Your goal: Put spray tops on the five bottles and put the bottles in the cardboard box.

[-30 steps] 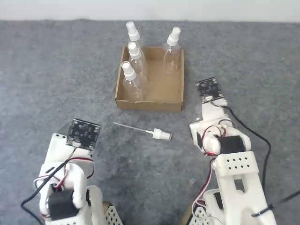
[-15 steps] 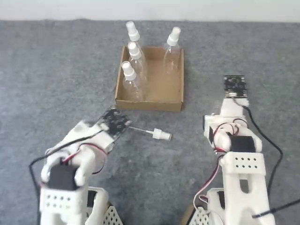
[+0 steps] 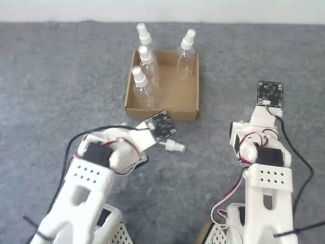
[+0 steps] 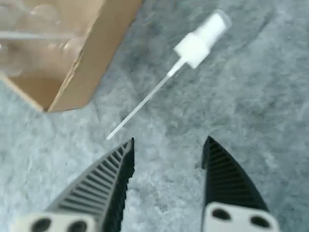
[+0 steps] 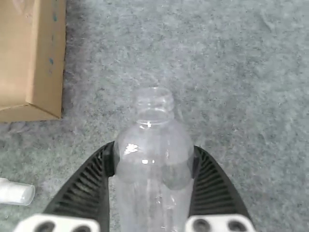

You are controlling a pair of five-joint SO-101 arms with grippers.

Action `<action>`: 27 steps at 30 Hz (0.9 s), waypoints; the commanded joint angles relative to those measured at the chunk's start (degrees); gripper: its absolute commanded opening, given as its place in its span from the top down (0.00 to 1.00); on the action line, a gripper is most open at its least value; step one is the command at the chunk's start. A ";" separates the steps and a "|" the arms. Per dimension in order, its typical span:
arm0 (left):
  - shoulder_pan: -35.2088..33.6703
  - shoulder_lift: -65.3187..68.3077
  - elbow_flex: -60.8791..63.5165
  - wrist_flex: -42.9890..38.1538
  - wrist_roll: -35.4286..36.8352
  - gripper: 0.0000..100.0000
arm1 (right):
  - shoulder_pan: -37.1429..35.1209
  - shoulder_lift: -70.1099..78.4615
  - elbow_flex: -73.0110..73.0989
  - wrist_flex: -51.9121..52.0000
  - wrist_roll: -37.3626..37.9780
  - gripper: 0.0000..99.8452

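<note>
Right wrist view: the right gripper has its fingers clenched on an uncapped bottle. The left gripper has fingers released, near the spray top beside the cardboard box.

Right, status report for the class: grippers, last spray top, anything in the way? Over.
Left gripper open, just short of loose spray top. Right gripper shut on uncapped bottle. Four capped bottles in cardboard box. Nothing blocking the spray top.

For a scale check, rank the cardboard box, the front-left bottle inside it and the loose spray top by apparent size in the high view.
1. cardboard box
2. front-left bottle
3. loose spray top, its tube partly hidden under the left arm
</note>
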 commanded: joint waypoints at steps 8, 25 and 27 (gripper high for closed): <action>5.54 19.69 -13.23 -1.58 -7.65 0.79 | 0.92 -2.33 -1.14 -1.27 -0.53 0.96; 8.53 39.21 -26.51 -1.23 -19.08 0.79 | 4.44 -2.33 -0.79 -3.74 -4.04 0.96; 9.58 41.41 -28.09 -1.23 -19.08 0.79 | 4.44 -2.33 -0.79 -3.82 -4.04 0.96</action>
